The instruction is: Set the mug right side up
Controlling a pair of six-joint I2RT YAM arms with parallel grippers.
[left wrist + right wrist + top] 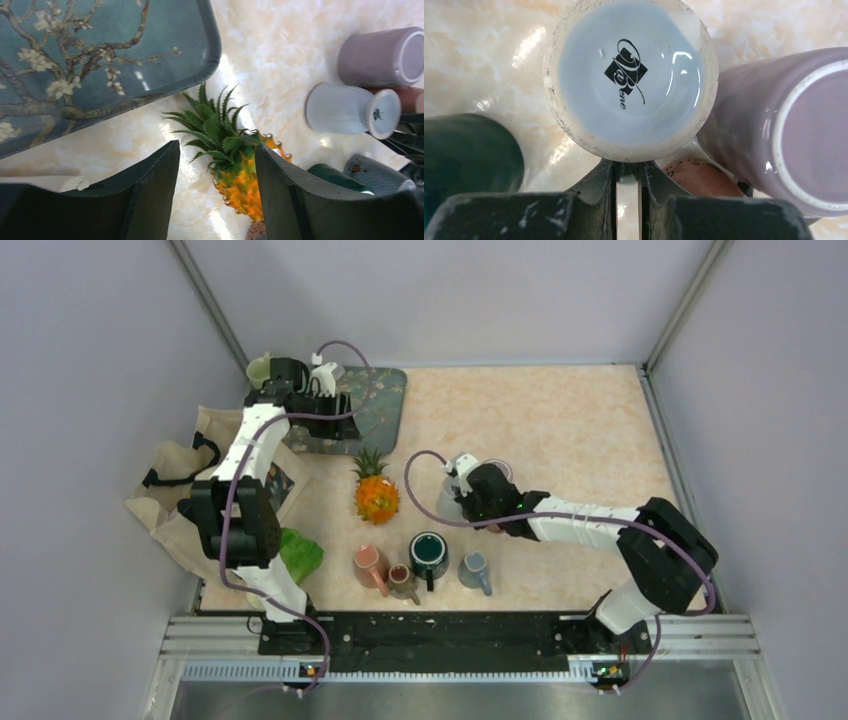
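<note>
The pale blue mug (629, 75) stands upside down on the marbled table (560, 430), a little right of centre in the overhead view, its glazed base with a black logo facing up. The right gripper (626, 167) sits at the mug's lower edge in the wrist view, jaws drawn almost together, with only a thin slit between them holding a sliver of pale ceramic that looks like the handle. A lilac mug (794, 125), also base-up, touches the pale blue mug on the right, and a dark green mug (469, 150) lies at the lower left. The left gripper (216, 150) hangs at the upper left over the edge of the blossom-patterned tray (100, 60), jaws spread wide and holding nothing, with the pineapple (225, 150) below them
</note>
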